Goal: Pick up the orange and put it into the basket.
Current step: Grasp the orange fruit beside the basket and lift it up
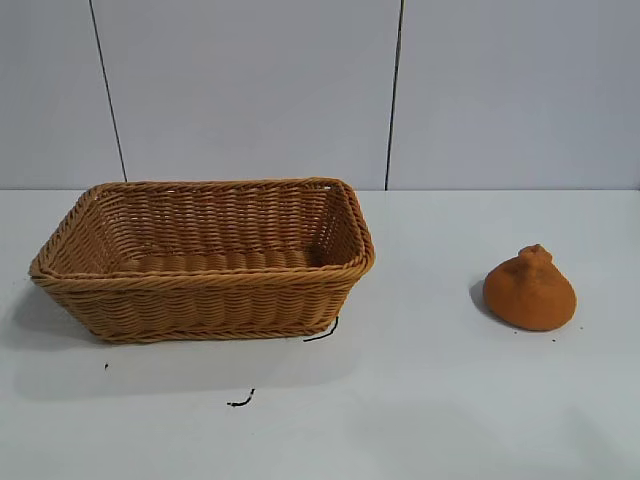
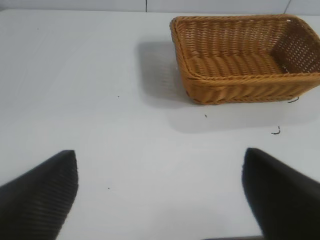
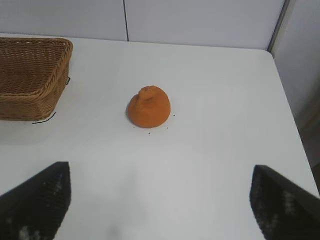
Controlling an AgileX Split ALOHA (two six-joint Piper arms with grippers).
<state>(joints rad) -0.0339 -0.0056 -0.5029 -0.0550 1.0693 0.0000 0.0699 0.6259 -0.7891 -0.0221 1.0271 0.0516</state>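
A big woven wicker basket sits on the left side of a white table. It is tan-brown, with sloping sides and a thick braided rim. Nothing can be seen inside it. A thin dark strand sticks out by its near right corner, and another little dark bit lies on the table nearer the camera.

The orange sits on the right side of the table, well apart from the basket. It is round at the bottom and has a bumpy knob on top, so it looks a bit like a pear. It rests on the table and nothing touches it.

The outside camera does not show the arms at all. Each wrist camera shows only its own gripper. The left gripper hangs above bare table, with the basket farther off. Its two dark fingers are spread wide apart and hold nothing. The right gripper hangs above the table too, with the orange ahead of it and a corner of the basket off to one side. Its fingers are also wide apart and hold nothing.

A pale wall with thin dark seams stands behind the table.
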